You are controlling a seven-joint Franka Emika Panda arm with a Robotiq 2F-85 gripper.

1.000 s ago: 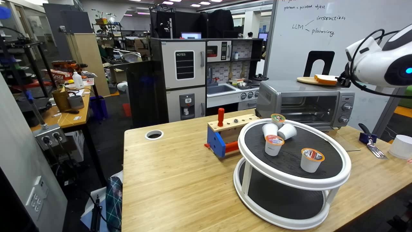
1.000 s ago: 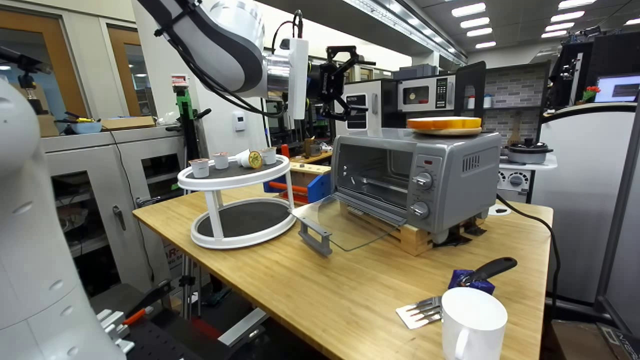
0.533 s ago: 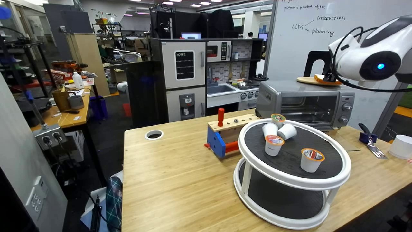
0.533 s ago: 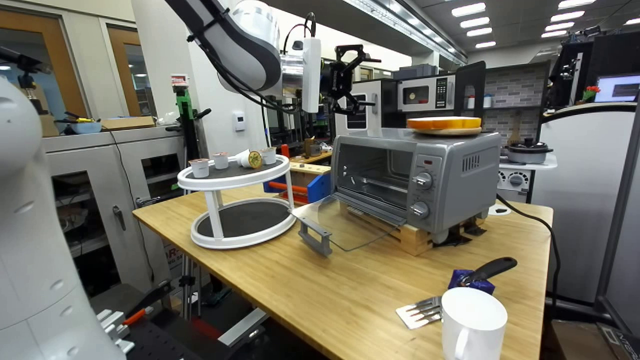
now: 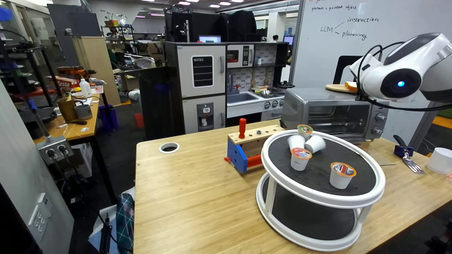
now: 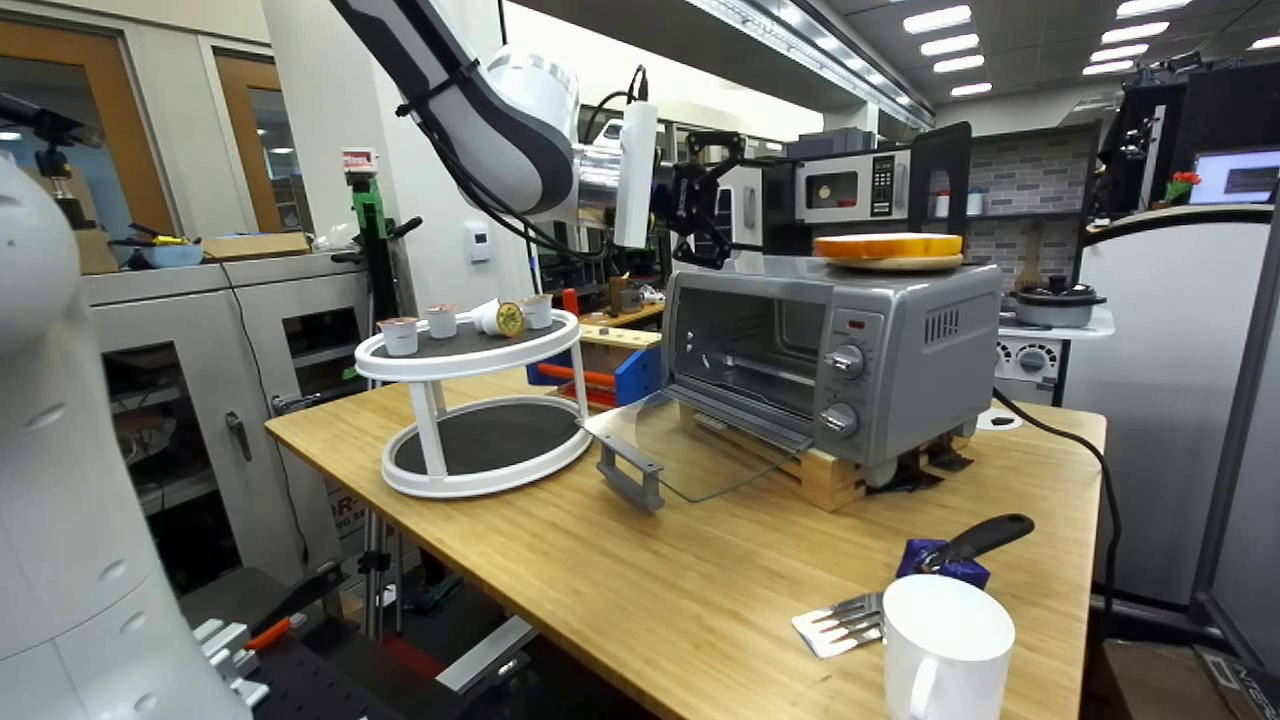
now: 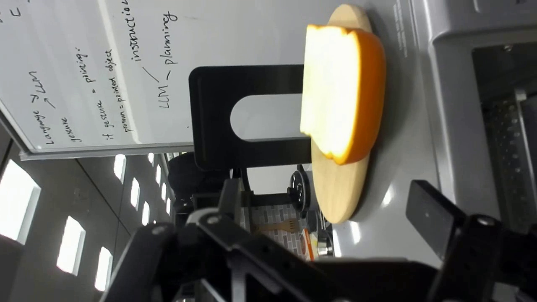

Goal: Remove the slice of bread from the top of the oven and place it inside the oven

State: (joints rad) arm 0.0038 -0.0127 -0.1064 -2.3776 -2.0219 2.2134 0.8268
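Observation:
The slice of bread (image 6: 888, 246), white-topped with an orange-brown crust, lies flat on a round wooden board (image 6: 890, 265) on top of the silver oven (image 6: 915, 360). The bread also shows in an exterior view (image 5: 350, 86), partly behind the arm, and in the wrist view (image 7: 335, 92). The oven's glass door (image 6: 690, 455) hangs open, lowered toward the table. My gripper (image 6: 757, 200) is open and empty, beside the bread and near the oven top's edge. In the wrist view, the open fingers (image 7: 331, 205) stand apart, with the board and bread ahead of them.
A white two-tier stand (image 6: 470, 480) with several small cups stands beside the open door. A toy workbench (image 5: 243, 151) is behind it. A white mug (image 6: 945, 640) and a spatula (image 6: 975, 540) lie near the table's edge. A black bookend-like panel (image 7: 214, 117) stands behind the bread.
My gripper has moved toward the bread and oven, and in the last half second it has come lower. It has stayed open. The bread, board and oven have not moved.

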